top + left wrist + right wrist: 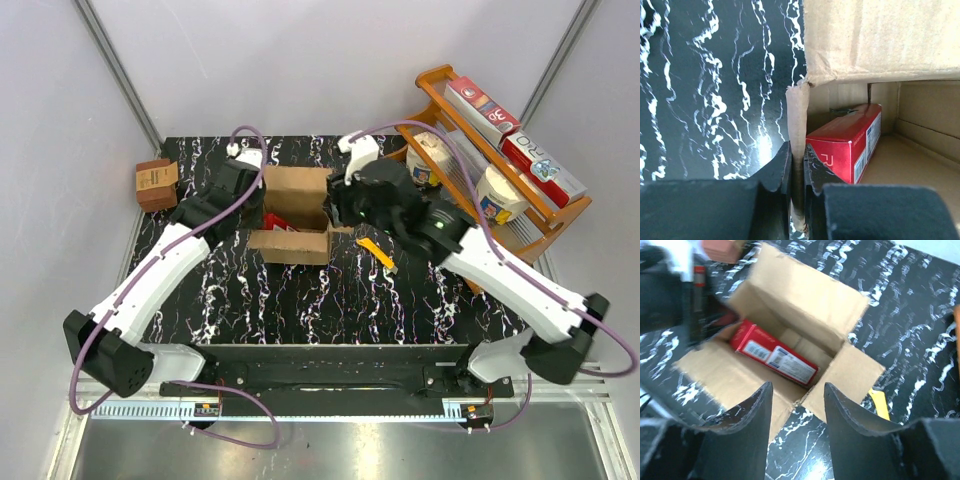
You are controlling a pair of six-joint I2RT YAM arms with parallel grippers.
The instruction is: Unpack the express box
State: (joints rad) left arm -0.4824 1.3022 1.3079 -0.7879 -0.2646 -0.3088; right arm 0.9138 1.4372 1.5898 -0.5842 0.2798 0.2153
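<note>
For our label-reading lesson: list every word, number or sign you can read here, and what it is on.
"RO", seemingly part of a longer word: white and red carton on the orange rack.
Too blurred to read: barcode label print on the red box in the express box.
Too small to read: print on the small brown box.

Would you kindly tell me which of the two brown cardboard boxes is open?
The express box in the middle: its flaps are spread and a red carton lies inside. The smaller, darker box at the far left is shut.
</note>
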